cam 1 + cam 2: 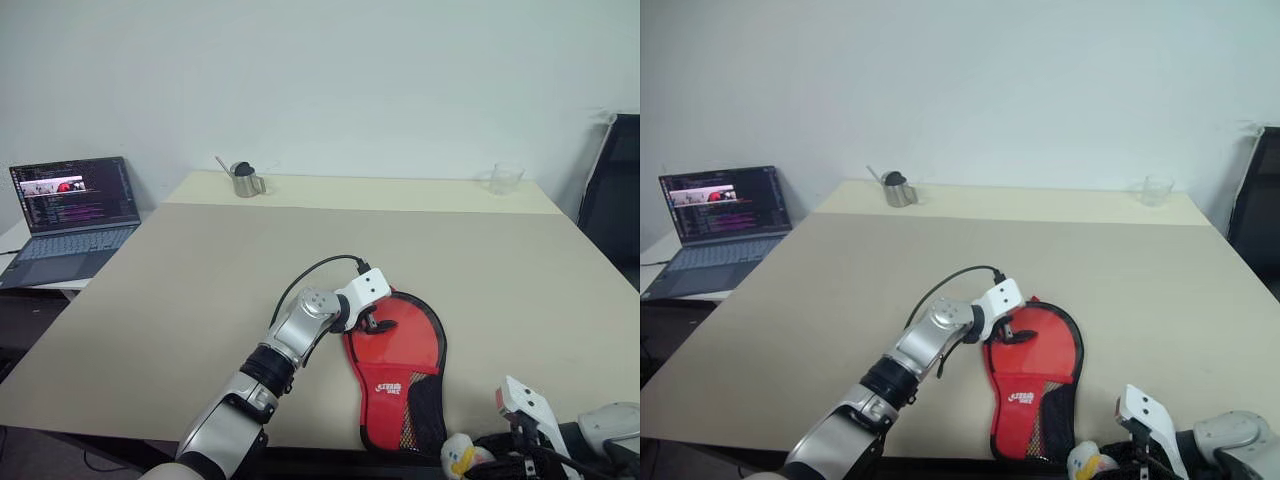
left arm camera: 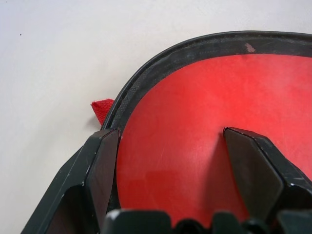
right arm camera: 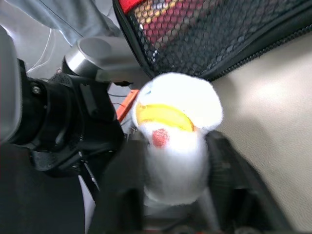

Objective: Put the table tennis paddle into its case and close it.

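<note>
White-walled room; beige table [image 1: 200,290] with a laptop [image 1: 70,215] off its left edge, a metal cup [image 1: 245,180] and a clear cup [image 1: 507,178] along the far edge. Case [image 1: 398,375]: lies flat at the near edge, right of centre, red panel up, mesh end nearest. Paddle: presumably inside; cannot tell. Left gripper [image 1: 374,322]: fingers wide, pressed on the red panel near the case's far rim. Right gripper [image 3: 175,195]: at the near edge, fingers loosely around the white charm [image 3: 173,131]; whether they grip it, cannot tell. Risk: tugging the charm could drag the case off the near edge if the left gripper's hold slips.
</note>
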You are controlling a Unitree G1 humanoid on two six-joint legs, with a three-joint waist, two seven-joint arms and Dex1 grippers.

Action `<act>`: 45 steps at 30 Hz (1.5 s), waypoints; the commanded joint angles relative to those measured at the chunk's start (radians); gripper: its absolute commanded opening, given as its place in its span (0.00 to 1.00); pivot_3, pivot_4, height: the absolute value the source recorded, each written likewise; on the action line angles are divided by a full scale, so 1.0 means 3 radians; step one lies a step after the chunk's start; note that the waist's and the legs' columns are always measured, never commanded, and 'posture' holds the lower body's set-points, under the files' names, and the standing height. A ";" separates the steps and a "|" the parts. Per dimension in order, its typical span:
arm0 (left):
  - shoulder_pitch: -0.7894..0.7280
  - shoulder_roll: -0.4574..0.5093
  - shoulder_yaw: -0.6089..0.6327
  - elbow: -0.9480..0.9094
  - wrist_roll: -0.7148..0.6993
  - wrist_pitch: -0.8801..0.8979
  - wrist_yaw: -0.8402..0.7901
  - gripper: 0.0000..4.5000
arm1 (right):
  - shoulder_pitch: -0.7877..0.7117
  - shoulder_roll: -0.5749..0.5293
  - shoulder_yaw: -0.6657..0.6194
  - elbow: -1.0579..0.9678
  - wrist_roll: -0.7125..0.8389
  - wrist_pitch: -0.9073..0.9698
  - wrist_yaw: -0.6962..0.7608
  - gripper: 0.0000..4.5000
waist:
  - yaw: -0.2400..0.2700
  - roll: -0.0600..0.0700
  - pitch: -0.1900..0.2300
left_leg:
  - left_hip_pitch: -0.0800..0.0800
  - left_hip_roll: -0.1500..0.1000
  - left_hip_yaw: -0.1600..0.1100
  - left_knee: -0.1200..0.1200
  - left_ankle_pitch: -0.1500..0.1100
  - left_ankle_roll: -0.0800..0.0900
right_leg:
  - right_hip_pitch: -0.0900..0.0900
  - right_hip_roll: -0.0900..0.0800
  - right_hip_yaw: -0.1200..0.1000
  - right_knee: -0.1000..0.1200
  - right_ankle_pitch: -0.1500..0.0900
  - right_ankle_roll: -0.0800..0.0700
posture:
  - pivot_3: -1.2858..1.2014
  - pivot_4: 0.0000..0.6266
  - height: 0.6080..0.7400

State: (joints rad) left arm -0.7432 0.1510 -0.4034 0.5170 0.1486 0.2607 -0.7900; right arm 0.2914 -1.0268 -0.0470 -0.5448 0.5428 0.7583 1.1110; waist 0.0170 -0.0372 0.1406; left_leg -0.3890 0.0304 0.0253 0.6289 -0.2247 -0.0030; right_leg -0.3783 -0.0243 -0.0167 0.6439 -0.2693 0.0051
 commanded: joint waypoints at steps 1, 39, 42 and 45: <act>0.0217 0.0055 -0.0253 0.0299 0.0222 0.0263 -0.0039 0.83 | -0.0059 -0.0141 -0.0223 -0.0131 0.0156 0.0081 0.0075 0.74 | 0.0000 0.0000 0.0000 | 0.0000 0.0000 0.0000 0.0000 0.0000 0.0000 | 0.0000 -0.0001 0.0000 0.0000 0.0000 0.0000 | 0.52 0.24 1.00; -0.0166 0.3379 0.1053 -0.0467 -0.2114 0.0276 -0.2748 0.83 | -0.1382 -0.0937 -0.0879 0.1998 -0.0408 -0.1455 0.1232 0.99 | -0.0063 0.0029 0.0135 | -0.0087 -0.0001 0.0018 0.0011 -0.0002 -0.0005 | -0.0096 0.0013 0.0011 0.0023 0.0006 0.0031 | 0.52 0.24 1.00; -0.0111 0.3625 0.1029 -0.0515 -0.2345 0.0247 -0.2748 0.83 | -0.1431 -0.1004 -0.0891 0.2129 -0.0434 -0.1529 0.1321 0.99 | -0.0063 0.0030 0.0136 | -0.0087 0.0000 0.0019 0.0014 -0.0002 -0.0006 | -0.0097 0.0013 0.0013 0.0027 0.0005 0.0031 | 0.52 0.24 1.00; -0.0034 0.3848 0.1003 -0.0527 -0.2521 0.0215 -0.2748 0.83 | -0.1446 -0.1058 -0.0920 0.2280 -0.0445 -0.1622 0.1427 0.99 | -0.0063 0.0032 0.0137 | -0.0087 0.0000 0.0023 0.0016 -0.0002 -0.0005 | -0.0101 0.0012 0.0016 0.0034 0.0005 0.0030 | 0.52 0.24 1.00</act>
State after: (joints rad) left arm -0.7552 1.2614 -0.1131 0.3828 -0.5613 0.3416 -1.5435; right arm -0.1315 -1.3157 -0.2827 0.1195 0.4101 0.3028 1.4899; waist -0.0020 -0.0276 0.1817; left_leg -0.4153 0.0301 0.0326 0.6341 -0.2254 -0.0046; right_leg -0.4091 -0.0206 -0.0115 0.6553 -0.2679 0.0141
